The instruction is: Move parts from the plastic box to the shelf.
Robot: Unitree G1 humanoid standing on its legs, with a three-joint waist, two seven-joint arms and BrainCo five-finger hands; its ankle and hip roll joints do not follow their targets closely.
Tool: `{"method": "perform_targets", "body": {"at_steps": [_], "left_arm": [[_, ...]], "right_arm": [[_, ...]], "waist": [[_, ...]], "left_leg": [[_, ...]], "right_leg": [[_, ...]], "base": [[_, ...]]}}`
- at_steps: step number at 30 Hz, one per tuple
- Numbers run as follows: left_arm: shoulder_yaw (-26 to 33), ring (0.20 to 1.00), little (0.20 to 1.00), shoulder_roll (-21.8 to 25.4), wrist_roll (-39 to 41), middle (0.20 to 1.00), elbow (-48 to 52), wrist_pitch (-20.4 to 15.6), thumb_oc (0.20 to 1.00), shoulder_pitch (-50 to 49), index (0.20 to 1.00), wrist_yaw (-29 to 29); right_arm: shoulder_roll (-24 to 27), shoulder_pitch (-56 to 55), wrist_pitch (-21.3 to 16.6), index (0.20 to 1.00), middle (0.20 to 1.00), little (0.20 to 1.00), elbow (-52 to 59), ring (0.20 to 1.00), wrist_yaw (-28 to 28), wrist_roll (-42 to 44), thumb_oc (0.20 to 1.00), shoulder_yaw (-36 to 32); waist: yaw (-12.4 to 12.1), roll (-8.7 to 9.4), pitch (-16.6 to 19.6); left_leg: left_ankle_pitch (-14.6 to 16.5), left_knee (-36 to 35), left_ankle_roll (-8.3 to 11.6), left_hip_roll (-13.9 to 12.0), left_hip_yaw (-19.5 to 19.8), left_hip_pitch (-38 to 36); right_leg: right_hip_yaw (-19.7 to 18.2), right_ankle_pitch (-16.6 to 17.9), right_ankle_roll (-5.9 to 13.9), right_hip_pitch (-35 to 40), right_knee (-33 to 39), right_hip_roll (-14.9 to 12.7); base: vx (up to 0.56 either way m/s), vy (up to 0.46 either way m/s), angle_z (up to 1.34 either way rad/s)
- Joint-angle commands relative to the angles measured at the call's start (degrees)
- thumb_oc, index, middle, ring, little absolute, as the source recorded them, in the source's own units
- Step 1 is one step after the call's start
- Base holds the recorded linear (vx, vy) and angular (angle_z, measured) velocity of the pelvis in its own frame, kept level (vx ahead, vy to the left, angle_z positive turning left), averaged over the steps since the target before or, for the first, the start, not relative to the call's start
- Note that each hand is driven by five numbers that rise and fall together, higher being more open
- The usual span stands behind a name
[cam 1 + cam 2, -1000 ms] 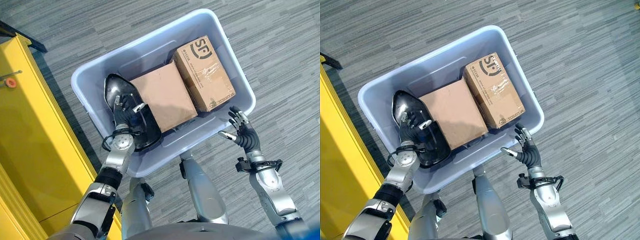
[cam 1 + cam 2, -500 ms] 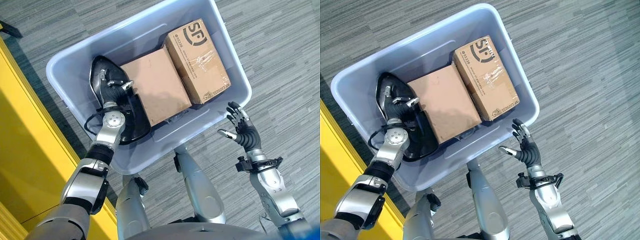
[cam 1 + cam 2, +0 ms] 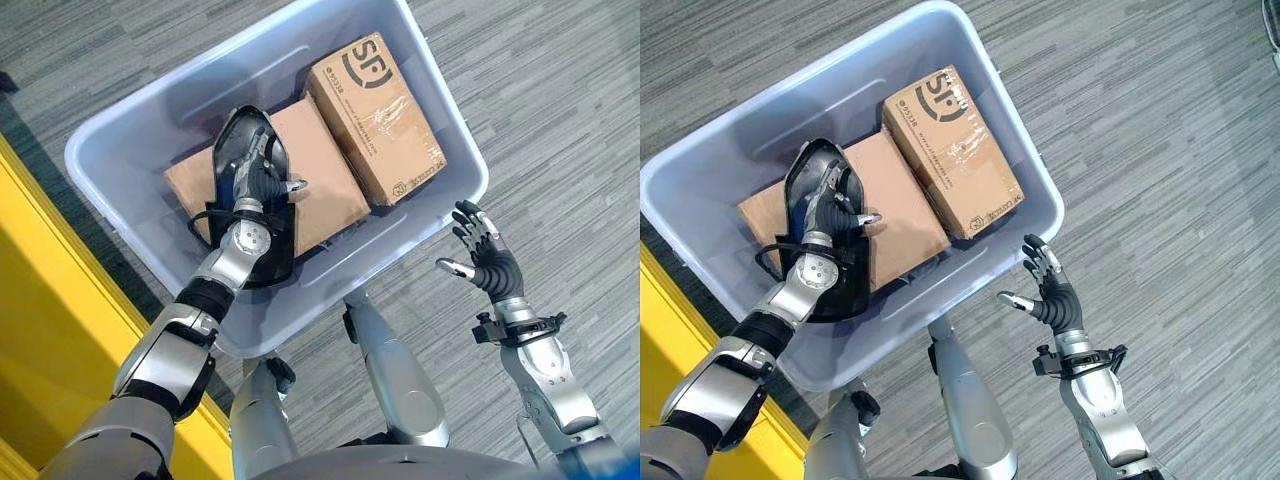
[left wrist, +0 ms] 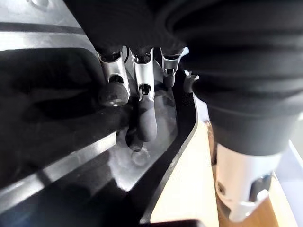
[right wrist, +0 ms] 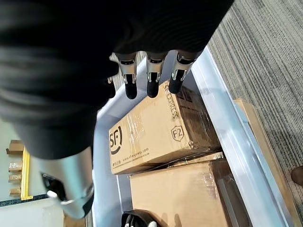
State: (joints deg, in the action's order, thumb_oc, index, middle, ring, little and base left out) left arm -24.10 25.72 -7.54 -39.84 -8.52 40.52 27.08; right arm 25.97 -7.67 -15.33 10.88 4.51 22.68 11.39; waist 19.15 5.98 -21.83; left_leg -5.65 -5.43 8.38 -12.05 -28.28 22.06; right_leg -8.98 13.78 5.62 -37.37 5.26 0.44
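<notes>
A glossy black moulded part (image 3: 246, 135) is up off the floor of the pale blue plastic box (image 3: 335, 290) and rests on a plain cardboard box (image 3: 322, 195). My left hand (image 3: 256, 186) is open on it, fingers (image 4: 145, 118) laid against its shiny face (image 4: 57, 132). A second, printed cardboard box (image 3: 375, 120) lies beside the plain one. My right hand (image 3: 485, 265) hovers open outside the box's near right corner, holding nothing; its fingers (image 5: 152, 81) point toward the printed box (image 5: 156, 132).
The yellow shelf (image 3: 50, 320) stands along the left, close to the plastic box's left wall. Grey striped carpet (image 3: 560, 120) surrounds the box on the right and far sides.
My left hand has moved the black part from the box's left side to the right, over the plain cardboard box. The view has shifted. The right hand has stayed open.
</notes>
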Motion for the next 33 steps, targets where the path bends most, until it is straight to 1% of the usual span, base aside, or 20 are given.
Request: {"method": "perform_targets", "body": {"at_steps": [1, 7, 8, 9, 10, 11, 12, 14, 16, 17, 18, 19, 20, 21, 22, 23, 24, 25, 26, 33], "left_arm": [[-2.1, 1.0, 1.0, -0.3, -3.1, 1.0, -3.2, -0.3, 1.0, -1.6, 1.0, -3.5], [-2.6, 1.0, 1.0, -1.3, -2.6, 1.0, -1.4, -1.0, 1.0, -2.9, 1.0, -4.3], [-3.6, 1.0, 1.0, -0.6, -5.0, 1.0, 0.8, -1.0, 1.0, -2.9, 1.0, -4.1], [-3.9, 1.0, 1.0, -0.2, -5.6, 1.0, 2.7, -1.4, 1.0, -3.5, 1.0, -4.5], [-3.9, 1.0, 1.0, -0.1, -5.6, 1.0, 2.8, -1.3, 1.0, -3.6, 1.0, -4.5], [-4.0, 1.0, 1.0, 0.4, -6.1, 1.0, 5.6, -1.9, 1.0, -4.6, 1.0, -4.7], [-3.9, 1.0, 1.0, 0.4, -6.1, 1.0, 5.7, -1.9, 1.0, -4.6, 1.0, -4.7], [-2.0, 1.0, 1.0, 0.8, -3.4, 1.0, 11.5, -3.3, 1.0, -7.5, 1.0, -5.2], [-0.9, 1.0, 1.0, 2.8, -5.4, 1.0, 16.1, -3.7, 1.0, -8.8, 1.0, -4.5], [1.1, 1.0, 1.0, 3.7, -4.2, 1.0, 20.2, -4.5, 1.0, -11.6, 1.0, -4.7], [1.2, 1.0, 1.0, 3.7, -4.2, 1.0, 20.4, -4.4, 1.0, -11.9, 1.0, -4.8], [3.1, 1.0, 1.0, 4.7, -4.2, 1.0, 24.0, -5.1, 1.0, -14.3, 1.0, -4.6], [4.7, 1.0, 1.0, 5.9, -5.3, 1.0, 28.3, -4.9, 1.0, -16.7, 1.0, -4.6], [4.7, 1.0, 1.0, 6.0, -5.3, 1.0, 28.4, -4.9, 1.0, -16.7, 1.0, -4.7], [6.0, 1.0, 1.0, 6.7, -6.1, 1.0, 30.9, -5.1, 1.0, -18.0, 1.0, -4.8], [8.3, 1.0, 1.0, 7.5, -5.9, 1.0, 34.9, -5.8, 1.0, -21.6, 1.0, -5.6], [9.3, 1.0, 1.0, 7.6, -5.7, 1.0, 36.2, -6.0, 1.0, -22.7, 1.0, -5.7], [9.4, 1.0, 1.0, 7.6, -5.7, 1.0, 36.3, -5.9, 1.0, -22.9, 1.0, -5.8], [11.8, 1.0, 1.0, 7.5, -4.5, 1.0, 39.1, -6.6, 1.0, -25.4, 1.0, -5.6], [16.0, 1.0, 1.0, 7.1, -4.4, 1.0, 44.4, -7.1, 1.0, -29.7, 1.0, -3.6]], "right_arm": [[2.5, -2.2, -4.0, 1.0, 1.0, 1.0, 4.6, 1.0, -0.4, 1.7, 1.0, -4.0], [2.3, -2.5, -3.9, 1.0, 1.0, 1.0, 5.0, 1.0, -0.3, 1.6, 1.0, -4.6], [2.5, -2.6, -4.0, 1.0, 1.0, 1.0, 5.0, 1.0, -0.2, 1.2, 1.0, -4.9], [2.6, -2.6, -4.1, 1.0, 1.0, 1.0, 4.9, 1.0, -0.1, 1.1, 1.0, -5.0], [2.6, -2.6, -4.1, 1.0, 1.0, 1.0, 4.9, 1.0, -0.1, 1.1, 1.0, -5.0], [2.7, -2.6, -4.1, 1.0, 1.0, 1.0, 4.7, 1.0, 0.2, 0.8, 1.0, -5.3], [2.7, -2.6, -4.1, 1.0, 1.0, 1.0, 4.7, 1.0, 0.2, 0.8, 1.0, -5.3], [2.6, -2.9, -4.1, 1.0, 1.0, 1.0, 4.8, 1.0, 0.2, 1.0, 1.0, -5.8], [2.7, -3.0, -4.3, 1.0, 1.0, 1.0, 4.6, 1.0, 0.4, 0.7, 1.0, -6.1], [2.6, -3.2, -4.3, 1.0, 1.0, 1.0, 4.4, 1.0, 0.5, 0.7, 1.0, -6.4], [2.7, -3.2, -4.3, 1.0, 1.0, 1.0, 4.4, 1.0, 0.5, 0.7, 1.0, -6.4], [2.7, -3.4, -4.3, 1.0, 1.0, 1.0, 4.5, 1.0, 0.6, 0.6, 1.0, -6.9], [2.9, -3.4, -4.4, 1.0, 1.0, 1.0, 4.6, 1.0, 0.7, 0.2, 1.0, -7.1], [2.9, -3.4, -4.4, 1.0, 1.0, 1.0, 4.6, 1.0, 0.7, 0.2, 1.0, -7.1], [2.9, -3.7, -4.5, 1.0, 1.0, 1.0, 4.7, 1.0, 0.8, 0.2, 1.0, -7.6], [3.0, -4.3, -4.4, 1.0, 1.0, 1.0, 5.1, 1.0, 0.7, -0.1, 1.0, -8.5], [3.0, -4.5, -4.4, 1.0, 1.0, 1.0, 5.3, 1.0, 0.7, -0.2, 1.0, -8.7], [3.1, -4.5, -4.4, 1.0, 1.0, 1.0, 5.3, 1.0, 0.7, -0.2, 1.0, -8.7], [3.0, -4.7, -4.4, 1.0, 1.0, 1.0, 5.5, 1.0, 0.9, -0.4, 1.0, -9.1], [2.8, -5.1, -4.8, 1.0, 1.0, 1.0, 6.0, 1.0, 1.6, -1.1, 1.0, -10.0]], "waist": [[0.2, 1.55, 1.2], [0.1, 0.72, 1.7], [0.0, 0.19, 1.9], [-0.2, -0.21, 2.0], [-0.2, -0.2, 2.0], [-0.5, -0.8, 2.3], [-0.5, -0.8, 2.3], [-1.4, -1.98, 3.0], [-2.0, -2.85, 3.4], [-2.7, -3.48, 3.6], [-2.6, -3.49, 3.7], [-3.3, -4.12, 3.8], [-3.7, -4.69, 4.1], [-3.7, -4.69, 4.1], [-4.1, -4.95, 4.2], [-4.5, -5.33, 4.4], [-4.6, -5.11, 4.4], [-4.5, -5.15, 4.4], [-5.0, -5.41, 4.8], [-5.9, -5.49, 5.0]], "left_leg": [[-2.1, 0.4, 5.58, -5.6, 2.6, -6.7], [-2.0, 0.4, 5.55, -5.4, 2.6, -7.2], [-1.8, 0.4, 5.54, -5.3, 2.6, -7.5], [-1.7, 0.4, 5.52, -5.3, 2.7, -7.8], [-1.7, 0.4, 5.52, -5.3, 2.7, -7.8], [-1.6, 0.4, 5.5, -5.1, 2.6, -8.3], [-1.6, 0.4, 5.5, -5.1, 2.6, -8.3], [-1.2, 0.4, 5.41, -4.9, 2.7, -9.4], [-1.0, 0.4, 5.39, -4.7, 2.9, -10.1], [-0.9, 0.4, 5.34, -4.6, 3.2, -10.3], [-0.9, 0.4, 5.35, -4.6, 3.2, -10.3], [-0.9, 0.4, 5.27, -4.4, 3.5, -10.6], [-0.8, 0.4, 5.18, -4.3, 3.9, -10.8], [-0.8, 0.4, 5.18, -4.3, 3.9, -10.8], [-0.8, 0.4, 5.15, -4.3, 4.0, -10.9], [-0.9, 0.4, 5.11, -4.2, 4.4, -11.0], [-2.2, 0.4, 4.72, -4.1, 4.0, -10.5], [-2.1, 0.4, 4.72, -4.2, 4.1, -10.5], [-2.1, 0.4, 4.6, -4.0, 4.3, -10.6], [-1.9, 0.4, 4.38, -3.8, 5.0, -10.4]], "right_leg": [[4.8, -2.3, 7.52, 1.5, -0.3, -4.0], [4.7, -2.5, 7.44, 1.6, -0.3, -4.2], [4.8, -2.7, 7.46, 1.9, -0.3, -4.3], [4.9, -2.8, 7.55, 2.2, -0.3, -4.5], [4.9, -2.8, 7.55, 2.2, -0.3, -4.5], [4.9, -3.0, 7.67, 2.7, -0.3, -4.6], [4.9, -3.0, 7.67, 2.7, -0.3, -4.6], [5.1, -3.4, 7.67, 3.7, -0.3, -5.0], [5.3, -3.7, 7.72, 4.3, -0.3, -5.3], [5.5, -3.9, 7.68, 4.8, -0.3, -5.6], [5.5, -3.9, 7.68, 4.8, -0.3, -5.6], [5.7, -4.0, 7.62, 5.3, -0.3, -5.8], [6.1, -4.2, 7.61, 5.8, -0.3, -6.0], [6.1, -4.2, 7.61, 5.8, -0.3, -6.1], [6.3, -4.3, 7.6, 6.1, -0.3, -6.2], [6.6, -4.5, 7.52, 6.5, -0.3, -6.5], [6.6, -3.3, 7.02, 6.2, -0.3, -6.5], [6.7, -3.4, 7.04, 6.2, -0.3, -6.5], [6.9, -3.6, 6.92, 6.6, -0.3, -6.7], [7.4, -3.8, 6.76, 7.1, -0.3, -7.1]], "base": [[0.02, 0.013, -0.08], [0.02, 0.012, -0.07], [0.02, 0.015, -0.05], [0.0, 0.0, 0.0], [0.0, 0.0, 0.0], [0.0, 0.0, 0.0], [0.0, 0.0, 0.0], [0.02, 0.01, -0.02], [0.0, 0.0, 0.0], [0.0, 0.0, 0.0], [0.0, 0.0, 0.0], [0.01, 0.007, 0.04], [0.01, 0.007, 0.04], [0.01, 0.003, 0.06], [0.0, -0.003, 0.1], [-0.07, -0.054, 0.1], [-0.07, -0.051, 0.1], [-0.06, -0.051, 0.09], [0.01, 0.0, 0.09], [0.0, -0.003, 0.04]]}}
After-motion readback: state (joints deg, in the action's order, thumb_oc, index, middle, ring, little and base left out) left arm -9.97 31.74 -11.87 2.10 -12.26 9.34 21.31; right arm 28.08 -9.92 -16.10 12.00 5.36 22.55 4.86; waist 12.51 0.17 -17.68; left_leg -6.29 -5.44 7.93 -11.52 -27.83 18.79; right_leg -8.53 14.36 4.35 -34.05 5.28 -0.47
